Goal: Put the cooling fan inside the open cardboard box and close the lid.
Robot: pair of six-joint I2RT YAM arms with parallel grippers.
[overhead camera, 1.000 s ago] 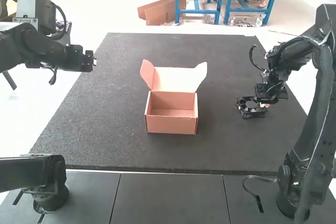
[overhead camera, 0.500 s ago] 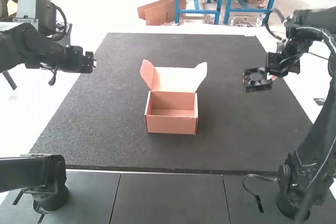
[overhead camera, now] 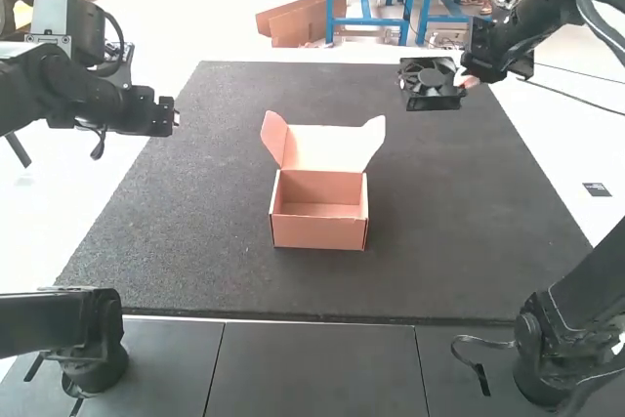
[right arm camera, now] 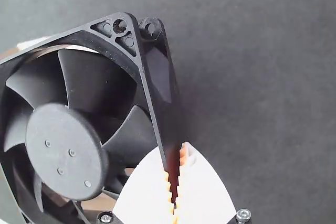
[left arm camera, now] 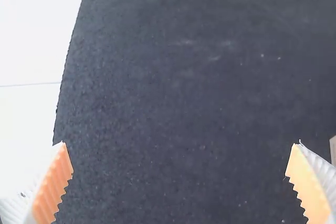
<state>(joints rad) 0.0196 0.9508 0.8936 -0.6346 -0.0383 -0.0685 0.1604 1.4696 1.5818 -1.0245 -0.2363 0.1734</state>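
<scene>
The right gripper (overhead camera: 473, 65) held the cooling fan (overhead camera: 430, 83) aloft over the far right of the black mat (overhead camera: 195, 222), its fingers clamped on one thin wall of the fan's frame. The open cardboard box (overhead camera: 319, 210) stood mid-mat, well apart from the fan, lid upright at the back. The left gripper (overhead camera: 168, 114) hung over the mat's left side, fingers (left arm camera: 50, 190) apart and empty. Risk: with so narrow a bite, the fan might pivot or slip in transit, or catch the raised lid or rim and fall outside.
</scene>
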